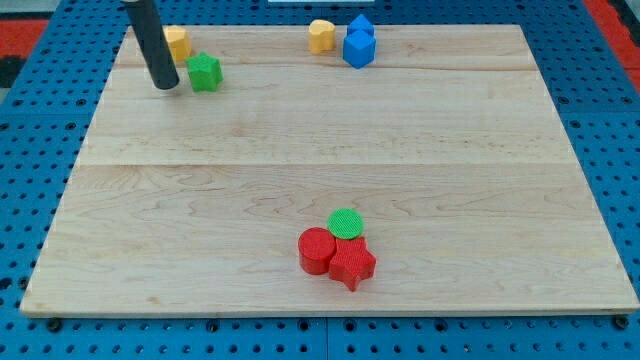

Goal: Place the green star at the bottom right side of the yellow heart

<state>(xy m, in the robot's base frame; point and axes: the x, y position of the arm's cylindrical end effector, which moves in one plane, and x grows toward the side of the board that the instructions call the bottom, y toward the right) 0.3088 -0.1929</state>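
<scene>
Camera view | rod has no fingers; my tip (165, 86) rests just left of the green star (205, 72) | likely set to push it right toward the far yellow heart (321, 36)

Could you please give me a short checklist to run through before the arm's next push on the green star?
1. Tip located: my tip rests on the board at the view's top left. Ok.
2. Green star in sight: just to the view's right of the tip, a small gap between. Ok.
3. Which yellow block is the heart: one sits behind the rod, partly hidden; another sits by the blue blocks. Cannot tell.
4. Star already at the heart's bottom right: depends on item 3. Cannot tell.
5. Red and green cluster out of the way: far off, near the view's bottom. Ok.
</scene>
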